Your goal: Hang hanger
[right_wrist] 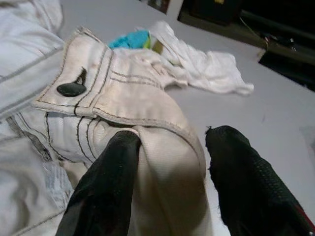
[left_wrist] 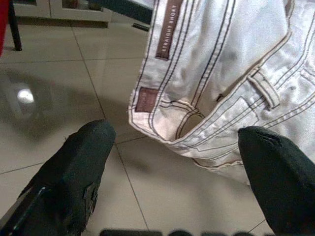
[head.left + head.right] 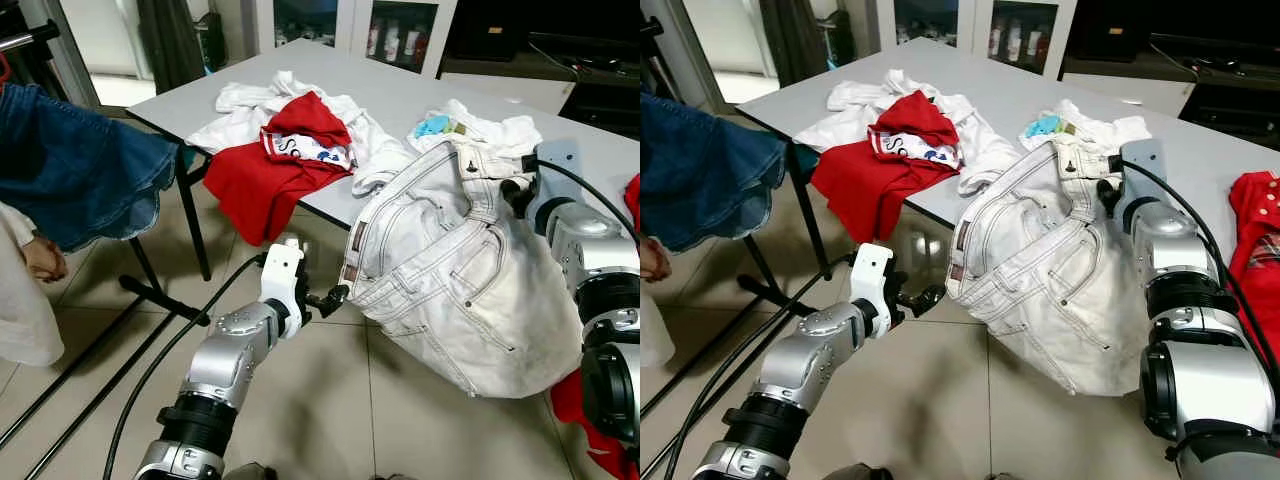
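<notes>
Here | right claw (image 1: 167, 182) open around white jeans (image 3: 450, 280) | left claw (image 2: 177, 172) open | red shirt (image 3: 265, 175) on table (image 3: 400, 95)

The white jeans (image 3: 450, 280) are heavy matt denim with dark contrast stitching and a dull dark button. The floor (image 3: 330, 400) is glossy tile, mirroring light. The surface (image 3: 400, 95) looks smooth and matt, perhaps laminate. The left tool (image 2: 172, 172) has matt black fingers (image 2: 78, 172).

This looks like a room in a home. Clothes lie on a grey tabletop (image 3: 400, 95), the tiled floor (image 3: 300, 400) shines, and a glass cabinet (image 3: 400, 30) holds bottles.
</notes>
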